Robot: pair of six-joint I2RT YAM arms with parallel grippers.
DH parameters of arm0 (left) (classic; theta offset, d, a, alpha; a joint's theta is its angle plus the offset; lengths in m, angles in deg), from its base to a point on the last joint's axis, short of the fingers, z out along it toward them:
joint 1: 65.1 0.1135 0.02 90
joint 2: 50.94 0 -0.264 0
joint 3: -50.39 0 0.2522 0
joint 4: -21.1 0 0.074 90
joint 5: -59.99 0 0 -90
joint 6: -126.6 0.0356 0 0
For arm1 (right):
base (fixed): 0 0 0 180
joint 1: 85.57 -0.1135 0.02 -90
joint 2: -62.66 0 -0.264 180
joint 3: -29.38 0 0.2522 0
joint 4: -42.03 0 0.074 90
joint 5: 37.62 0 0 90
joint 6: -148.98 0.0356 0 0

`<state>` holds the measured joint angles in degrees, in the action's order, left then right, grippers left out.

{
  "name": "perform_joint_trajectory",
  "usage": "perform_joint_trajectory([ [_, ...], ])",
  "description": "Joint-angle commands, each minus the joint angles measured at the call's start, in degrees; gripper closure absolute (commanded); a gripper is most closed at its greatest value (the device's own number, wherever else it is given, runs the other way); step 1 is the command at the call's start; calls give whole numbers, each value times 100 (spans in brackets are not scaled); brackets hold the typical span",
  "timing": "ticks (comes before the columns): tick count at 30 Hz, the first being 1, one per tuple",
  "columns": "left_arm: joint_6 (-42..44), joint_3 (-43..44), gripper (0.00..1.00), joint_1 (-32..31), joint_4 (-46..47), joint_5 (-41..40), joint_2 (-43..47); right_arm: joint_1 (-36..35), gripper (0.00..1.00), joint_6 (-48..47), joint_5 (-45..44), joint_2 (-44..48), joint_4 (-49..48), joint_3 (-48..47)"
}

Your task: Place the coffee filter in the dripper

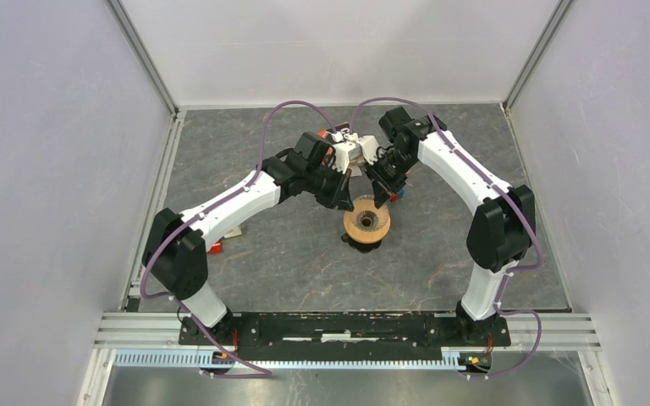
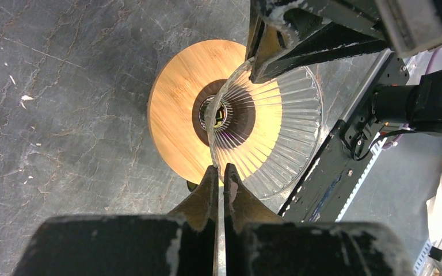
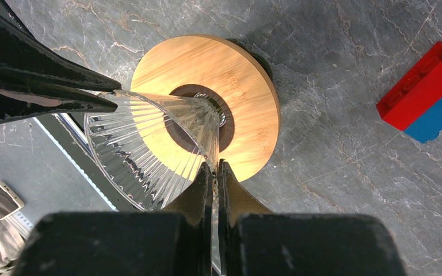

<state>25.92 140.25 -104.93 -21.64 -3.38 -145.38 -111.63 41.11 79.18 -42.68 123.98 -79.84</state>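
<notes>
The dripper stands mid-table, a round tan-orange top with a dark centre hole; it also shows in the left wrist view and the right wrist view. Both grippers hold the clear ribbed coffee filter by opposite sides of its rim, just above the dripper. The filter's narrow end points at the centre hole. My left gripper is shut on the rim, and so is my right gripper. In the top view they meet over the dripper, left and right.
A red-and-blue brick lies on the grey table right of the dripper. Another small red piece lies beside the left arm. White walls close in the table on three sides.
</notes>
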Motion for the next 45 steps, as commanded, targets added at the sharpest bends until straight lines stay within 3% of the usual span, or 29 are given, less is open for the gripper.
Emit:
perform_joint_trajectory([
  [1,233,-323,98,-174,-197,-68,-413,-344,100,-294,53,-243,-555,-71],
  [33,500,-514,98,-367,-4,-266,-350,-382,100,-279,-210,188,-1305,996],
  [45,669,-433,97,-376,41,-244,-132,-386,100,-358,-267,520,-1354,826],
])
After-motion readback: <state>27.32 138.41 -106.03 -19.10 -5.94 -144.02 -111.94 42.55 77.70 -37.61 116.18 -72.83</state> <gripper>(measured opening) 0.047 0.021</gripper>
